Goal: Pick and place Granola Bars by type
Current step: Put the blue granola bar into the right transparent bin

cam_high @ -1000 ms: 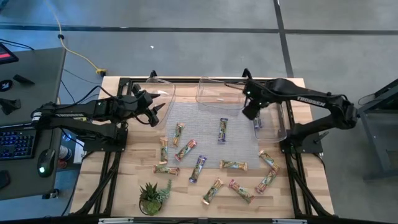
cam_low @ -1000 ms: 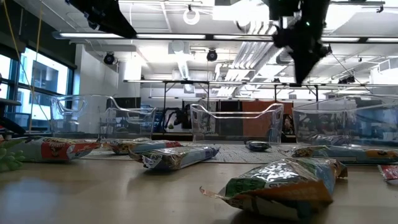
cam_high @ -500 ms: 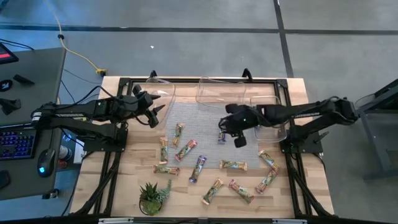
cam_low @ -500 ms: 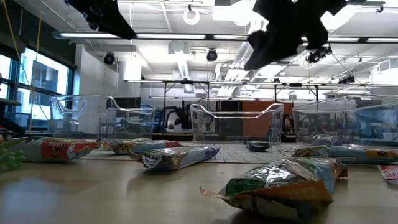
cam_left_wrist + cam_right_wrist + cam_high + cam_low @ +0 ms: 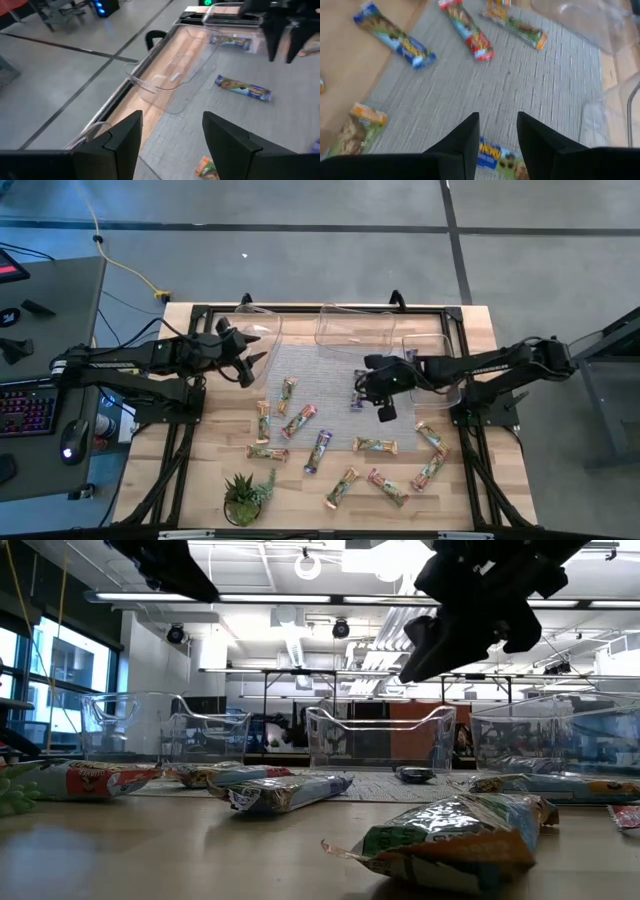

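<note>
Several granola bars lie flat on the grey mat point(image 5: 330, 370) and the wood around it, among them a red one point(image 5: 300, 420) and a blue one point(image 5: 318, 450). My right gripper point(image 5: 366, 388) hangs open above the mat, over a blue bar point(image 5: 492, 150) that shows just below its fingers point(image 5: 467, 137). In the low view it point(image 5: 420, 650) is well above the table. My left gripper point(image 5: 252, 360) waits open at the mat's far left corner, next to the left tub point(image 5: 255, 330). Another blue bar point(image 5: 232, 42) lies in the right tub.
Three clear tubs stand along the far edge: left, middle point(image 5: 352, 328) and right point(image 5: 432, 365). A small potted plant point(image 5: 243, 495) stands near the front left. More bars lie at the front right point(image 5: 430, 472). A desk with a keyboard point(image 5: 25, 410) is left of the table.
My right gripper has left the right tub, gone toward the table's left and near edges and sunk over the mat. It has rolled and tipped forward on the way. It now hangs above the blue bar on the mat. No bar has moved.
</note>
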`<state>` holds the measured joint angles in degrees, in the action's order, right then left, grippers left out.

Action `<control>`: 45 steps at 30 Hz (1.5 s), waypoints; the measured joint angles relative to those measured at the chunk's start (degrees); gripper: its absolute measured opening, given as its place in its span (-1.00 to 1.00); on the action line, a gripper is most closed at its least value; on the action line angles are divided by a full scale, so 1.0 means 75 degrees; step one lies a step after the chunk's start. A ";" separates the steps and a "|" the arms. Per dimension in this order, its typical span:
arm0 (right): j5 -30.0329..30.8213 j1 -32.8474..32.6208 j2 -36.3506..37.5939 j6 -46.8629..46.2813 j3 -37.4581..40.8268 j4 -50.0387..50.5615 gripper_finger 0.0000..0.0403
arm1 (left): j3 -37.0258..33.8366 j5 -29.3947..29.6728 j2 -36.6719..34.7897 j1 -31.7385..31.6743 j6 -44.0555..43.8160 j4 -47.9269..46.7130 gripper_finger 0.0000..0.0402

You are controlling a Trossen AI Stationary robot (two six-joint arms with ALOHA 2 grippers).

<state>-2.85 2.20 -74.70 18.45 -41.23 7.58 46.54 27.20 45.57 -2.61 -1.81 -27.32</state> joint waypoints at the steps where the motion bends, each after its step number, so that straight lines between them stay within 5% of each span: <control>1: -0.0075 0.0000 0.0000 0.0024 0.0014 -0.0033 -0.43 | 0.0000 -0.0072 0.0001 0.0000 -0.0001 0.0005 0.00; 15: -0.0278 0.0009 -0.0091 0.0470 0.0029 0.0337 -0.40 | 0.0000 -0.0577 -0.0001 0.0000 -0.0002 0.0019 0.00; 19: -0.1303 0.0009 -0.0351 0.1551 0.0029 -0.0092 -0.28 | 0.0000 -0.0574 -0.0001 0.0000 -0.0002 0.0024 0.01; 24: -0.0408 0.0047 -0.0919 0.1793 0.0026 0.0000 -0.05 | 0.0000 -0.0574 0.0002 0.0000 -0.0002 0.0022 0.01; 28: -0.0920 0.0222 -0.1472 0.1912 0.0026 -0.0263 0.13 | 0.0000 -0.0574 0.0001 0.0000 -0.0002 0.0023 0.01; 33: -0.0491 0.0503 -0.1885 0.1885 0.0026 -0.0469 0.31 | 0.0000 -0.0574 -0.0001 0.0000 -0.0002 0.0023 0.01; 45: -0.0689 0.0938 -0.2413 0.3755 0.0023 -0.0285 0.37 | 0.0000 -0.0569 0.0001 0.0000 -0.0002 0.0025 0.01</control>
<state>-8.01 9.23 -92.79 46.62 -41.06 5.44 46.54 22.93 45.58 -2.61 -1.83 -27.14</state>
